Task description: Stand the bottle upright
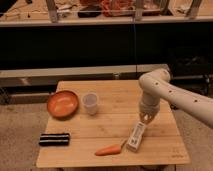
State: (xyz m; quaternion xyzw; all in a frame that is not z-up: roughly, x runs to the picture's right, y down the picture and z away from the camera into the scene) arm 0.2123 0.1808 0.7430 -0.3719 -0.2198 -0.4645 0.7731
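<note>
The small white bottle (136, 136) lies on the wooden table (110, 122), toward the front right. Its length runs from near the front edge back toward the arm. My gripper (146, 117) hangs from the white arm right at the bottle's far end, touching it or just above it. The orange carrot (109, 149) lies just left of the bottle's near end. The translucent plastic cup (90, 103) stands upright left of the middle of the table.
An orange bowl (63, 103) sits at the back left. A flat black object (54, 139) lies near the front left edge. A low dark shelf unit (75, 45) runs behind the table.
</note>
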